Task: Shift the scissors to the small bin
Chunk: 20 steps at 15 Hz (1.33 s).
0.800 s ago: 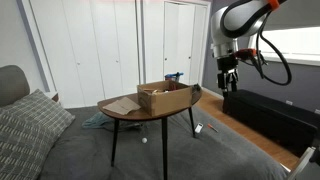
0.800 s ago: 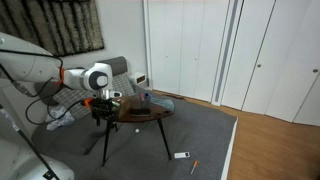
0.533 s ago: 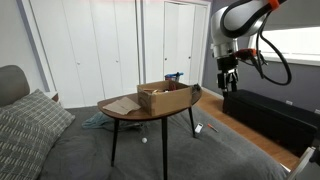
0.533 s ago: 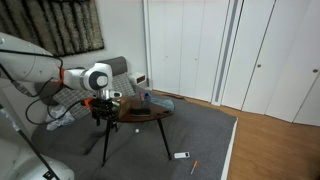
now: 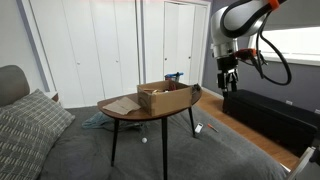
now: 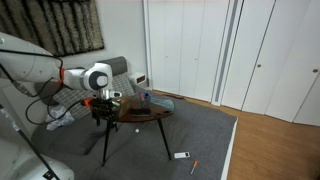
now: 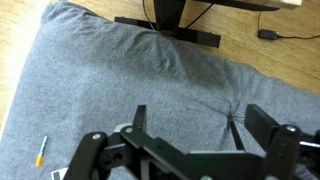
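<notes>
An open cardboard box (image 5: 165, 97) stands on a small oval wooden table (image 5: 150, 113). A blue-handled thing that looks like the scissors (image 5: 175, 76) shows just behind the box's far edge. My gripper (image 5: 229, 86) hangs beside the table's end, apart from the box and above the floor. It shows in both exterior views, the second one here (image 6: 100, 113). In the wrist view the gripper (image 7: 200, 115) is open and empty, with grey carpet and a thin dark table leg (image 7: 233, 131) below it. The scissors and the box are out of the wrist view.
A flat piece of cardboard (image 5: 120, 105) lies on the table beside the box. A grey couch with a pillow (image 5: 30, 120) stands at one side and a dark low cabinet (image 5: 265, 115) at the other. A white object (image 6: 182, 155) and an orange pen (image 7: 40, 152) lie on the carpet.
</notes>
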Tool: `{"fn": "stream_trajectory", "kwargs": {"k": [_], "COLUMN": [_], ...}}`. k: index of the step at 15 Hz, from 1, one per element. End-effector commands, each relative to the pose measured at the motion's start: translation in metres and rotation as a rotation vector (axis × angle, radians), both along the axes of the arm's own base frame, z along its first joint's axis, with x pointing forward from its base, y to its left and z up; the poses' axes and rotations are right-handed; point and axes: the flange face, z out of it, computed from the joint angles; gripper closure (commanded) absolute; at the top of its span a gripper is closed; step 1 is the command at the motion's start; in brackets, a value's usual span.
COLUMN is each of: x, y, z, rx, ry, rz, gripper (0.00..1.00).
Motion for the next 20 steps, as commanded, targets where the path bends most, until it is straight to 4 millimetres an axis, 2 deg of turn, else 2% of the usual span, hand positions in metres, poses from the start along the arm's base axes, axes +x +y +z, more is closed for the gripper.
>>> {"fn": "stream_trajectory", "kwargs": {"k": [1, 8, 12, 16, 17, 18, 20], "x": [0.002, 0.013, 0.026, 0.044, 0.045, 0.039, 0.042], "y": [0.017, 0.093, 0.123, 0.145, 0.154, 0.139, 0.151], "z": [0.018, 0.074, 0.101, 0.109, 0.109, 0.109, 0.107], "rx": [-0.015, 0.017, 0.127, 0.142, 0.113, 0.131, 0.127], "ry": [-0.039, -0.178, -0.246, -0.391, -0.457, -0.386, -0.429], "rz": [0.022, 0.125, 0.032, -0.156, -0.119, -0.098, -0.103], "gripper": [0.0, 0.0, 0.0, 0.0, 0.0, 0.0, 0.0]}}
